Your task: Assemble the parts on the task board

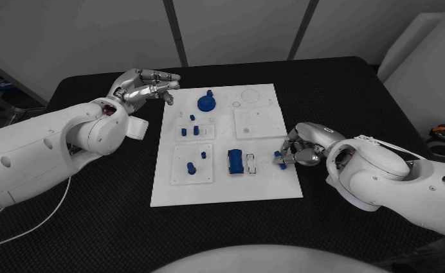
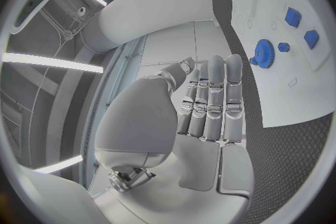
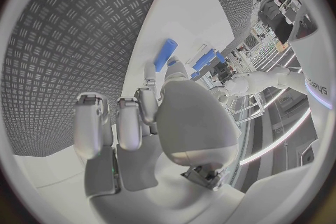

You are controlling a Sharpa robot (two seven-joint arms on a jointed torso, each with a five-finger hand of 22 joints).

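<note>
The white task board (image 1: 264,183) lies mid-table. On it sit a blue gear (image 1: 206,101) at the far left, several small blue pegs (image 1: 191,167) down the left side and a blue block (image 1: 235,160) near the middle. My left hand (image 1: 144,87) hovers off the board's far left corner, holding nothing; the left wrist view shows its fingers (image 2: 215,98) straight and side by side, with the gear (image 2: 264,54) beyond them. My right hand (image 1: 304,146) is at the board's right edge, its fingertips pinching a small blue part (image 1: 281,157). The block (image 3: 166,54) shows past that hand's fingers.
The black table (image 1: 352,87) has bare room around the board. A pale grey box (image 1: 419,54) stands off its far right corner, and a thin white cable (image 1: 48,214) runs over the near left. Grey wall panels rise behind the table.
</note>
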